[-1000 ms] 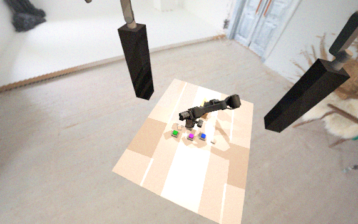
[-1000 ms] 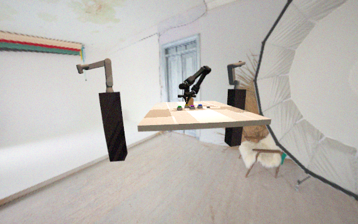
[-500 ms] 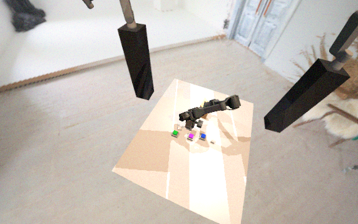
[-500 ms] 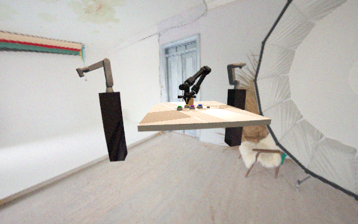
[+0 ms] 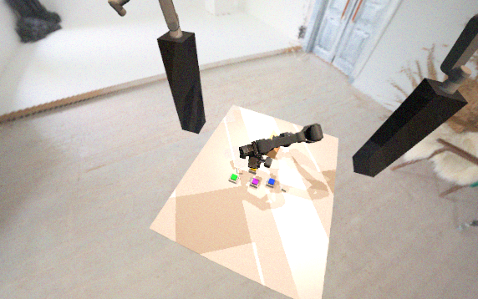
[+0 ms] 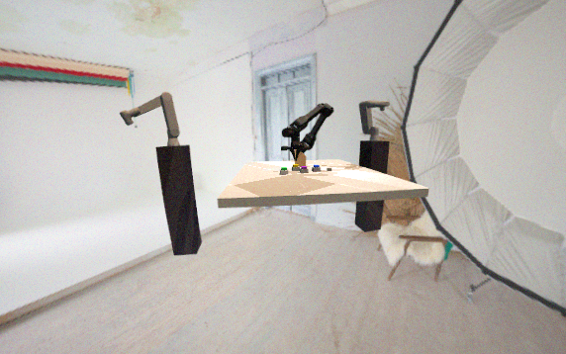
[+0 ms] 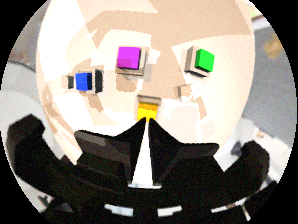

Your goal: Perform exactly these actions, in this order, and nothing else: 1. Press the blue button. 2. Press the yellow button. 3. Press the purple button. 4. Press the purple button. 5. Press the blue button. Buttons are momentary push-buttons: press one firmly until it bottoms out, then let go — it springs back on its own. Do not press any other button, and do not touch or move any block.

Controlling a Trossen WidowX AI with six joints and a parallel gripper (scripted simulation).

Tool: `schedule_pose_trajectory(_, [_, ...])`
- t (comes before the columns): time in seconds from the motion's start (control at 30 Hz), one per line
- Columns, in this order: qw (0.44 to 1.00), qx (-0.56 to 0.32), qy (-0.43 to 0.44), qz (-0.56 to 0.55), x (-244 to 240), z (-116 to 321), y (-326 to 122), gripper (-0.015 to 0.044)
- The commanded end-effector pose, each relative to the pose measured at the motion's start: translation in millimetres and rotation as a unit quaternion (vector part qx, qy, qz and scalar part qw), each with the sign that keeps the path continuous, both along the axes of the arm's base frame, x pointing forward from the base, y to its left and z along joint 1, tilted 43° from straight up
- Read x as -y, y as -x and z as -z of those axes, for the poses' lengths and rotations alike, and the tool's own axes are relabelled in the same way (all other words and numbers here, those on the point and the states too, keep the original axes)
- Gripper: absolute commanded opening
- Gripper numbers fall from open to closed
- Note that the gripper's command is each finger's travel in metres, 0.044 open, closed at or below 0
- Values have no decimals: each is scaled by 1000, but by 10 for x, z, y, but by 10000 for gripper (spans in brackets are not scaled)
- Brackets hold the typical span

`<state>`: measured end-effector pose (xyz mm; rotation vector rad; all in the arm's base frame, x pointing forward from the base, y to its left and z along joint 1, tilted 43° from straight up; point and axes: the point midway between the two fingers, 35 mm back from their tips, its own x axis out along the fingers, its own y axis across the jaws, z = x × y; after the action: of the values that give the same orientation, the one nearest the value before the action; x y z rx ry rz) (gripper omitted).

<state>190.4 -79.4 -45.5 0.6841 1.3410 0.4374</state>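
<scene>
My gripper (image 6: 296, 158) (image 7: 147, 120) is shut and empty, pointing down. Its tips overlap the near edge of the yellow button (image 5: 253, 170) (image 6: 296, 166) (image 7: 147, 110) in the wrist view; in the exterior view they appear just above it, and contact cannot be made out. The purple button (image 5: 255, 182) (image 6: 304, 169) (image 7: 129, 58) is beyond the yellow one in the wrist view. The blue button (image 5: 271, 182) (image 6: 316, 167) (image 7: 84, 81) is to its left there. Both caps stand raised. In the top view the arm hides the fingertips.
A green button (image 5: 234, 177) (image 6: 283, 170) (image 7: 204, 60) is at the right in the wrist view. A small block (image 5: 283, 190) (image 6: 329, 169) (image 7: 67, 82) lies beside the blue button. A pale block (image 7: 185, 92) lies between green and yellow. An orange-brown object (image 6: 301, 159) stands behind the gripper.
</scene>
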Motion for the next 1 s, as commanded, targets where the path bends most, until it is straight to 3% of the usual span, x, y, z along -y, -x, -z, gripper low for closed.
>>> schedule_pose_trajectory(0.0, [1000,-2,1,-3,159,-164,41,20])
schedule_pose_trajectory(0.1, [1000,-2,1,-3,393,-441,123,20])
schedule_pose_trajectory(0.27, [1000,-3,2,-3,410,-469,108,20])
schedule_pose_trajectory(0.53, [1000,0,0,-3,271,-811,-754,20])
schedule_pose_trajectory(0.97, [1000,1,-1,-3,-138,-362,-872,20])
